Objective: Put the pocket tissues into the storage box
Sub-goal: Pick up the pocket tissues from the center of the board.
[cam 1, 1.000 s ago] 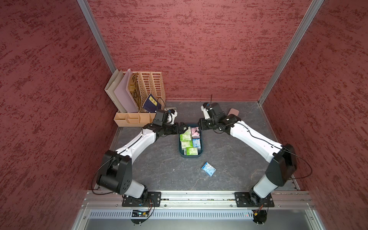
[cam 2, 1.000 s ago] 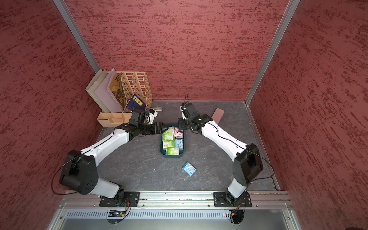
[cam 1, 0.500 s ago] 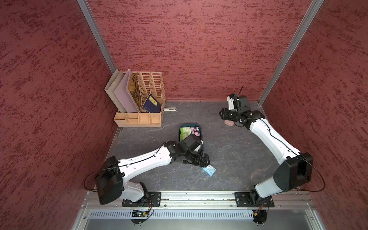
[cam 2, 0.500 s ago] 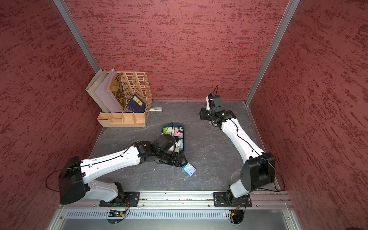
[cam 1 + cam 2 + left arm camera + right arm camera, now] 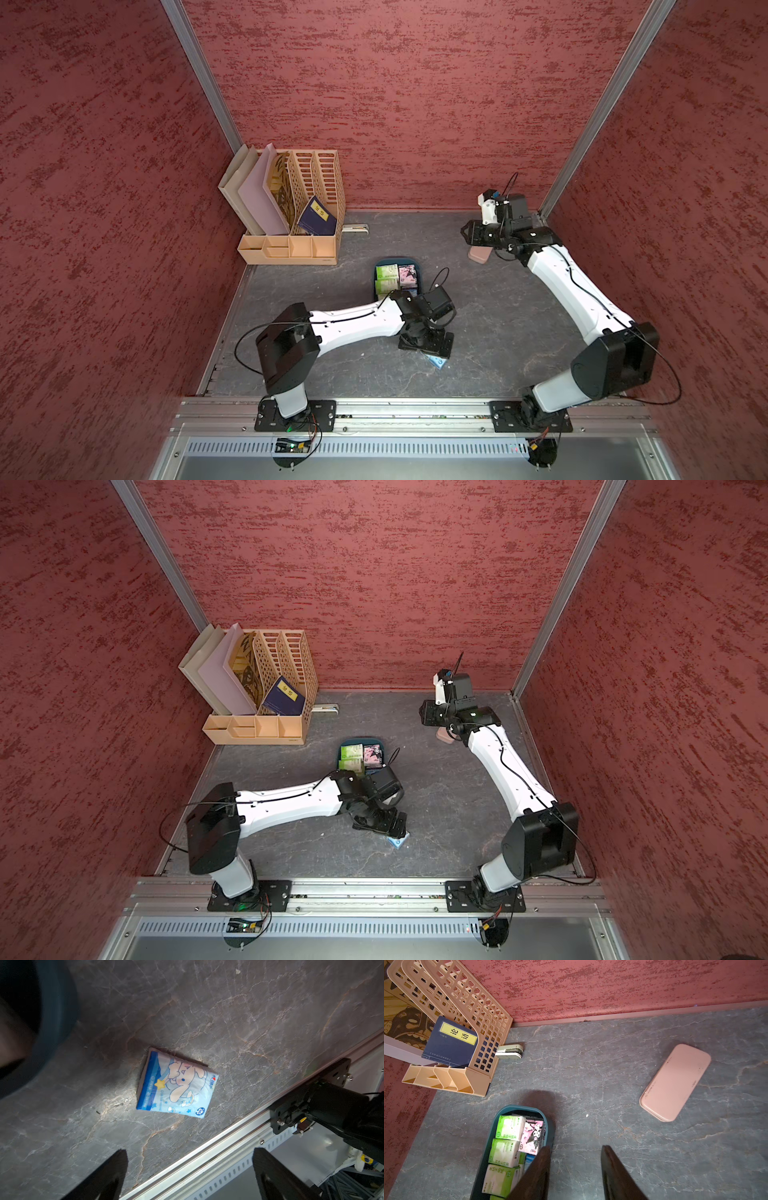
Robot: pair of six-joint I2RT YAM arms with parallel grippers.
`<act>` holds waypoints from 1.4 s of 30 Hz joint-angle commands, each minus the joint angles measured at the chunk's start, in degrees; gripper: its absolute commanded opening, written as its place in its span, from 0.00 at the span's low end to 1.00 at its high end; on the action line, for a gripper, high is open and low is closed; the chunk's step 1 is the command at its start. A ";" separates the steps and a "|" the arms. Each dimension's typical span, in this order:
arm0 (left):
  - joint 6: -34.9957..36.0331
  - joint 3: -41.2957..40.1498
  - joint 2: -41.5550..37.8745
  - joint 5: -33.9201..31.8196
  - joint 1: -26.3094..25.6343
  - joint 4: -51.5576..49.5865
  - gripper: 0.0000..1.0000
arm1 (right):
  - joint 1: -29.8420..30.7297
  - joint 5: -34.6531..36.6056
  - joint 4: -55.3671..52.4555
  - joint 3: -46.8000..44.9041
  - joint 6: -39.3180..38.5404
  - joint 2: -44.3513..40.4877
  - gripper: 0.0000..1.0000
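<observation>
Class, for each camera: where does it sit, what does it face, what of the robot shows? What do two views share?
Top views: high in front, looking down; left arm, right arm whole.
Left wrist: faces down at the light blue packet; open fingers show.
Right wrist: faces the storage box, pink case; fingers show.
Shared: storage box, seen from above too.

You've got a light-blue packet [image 5: 176,1084] on the near side, printed with a cream cartoon dog and a yellow star. Teal storage box [image 5: 519,1108]: green-and-white packets [image 5: 508,1128], pink packet [image 5: 532,1136] with black figure. Far right, plain pink case [image 5: 675,1082]. Table [image 5: 591,1064] grey, veined
</observation>
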 commanded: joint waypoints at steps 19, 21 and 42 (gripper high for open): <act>10.57 0.22 8.43 8.48 5.98 4.38 0.81 | -1.63 -1.53 -0.68 -3.16 -2.11 -3.18 0.44; 10.87 0.18 9.09 9.32 6.35 4.67 0.78 | -1.64 -1.06 -1.00 -3.08 -2.57 -4.82 0.44; 14.26 0.05 8.29 11.40 8.12 5.31 0.00 | -2.50 -1.48 -4.22 -1.60 -5.01 -4.71 0.45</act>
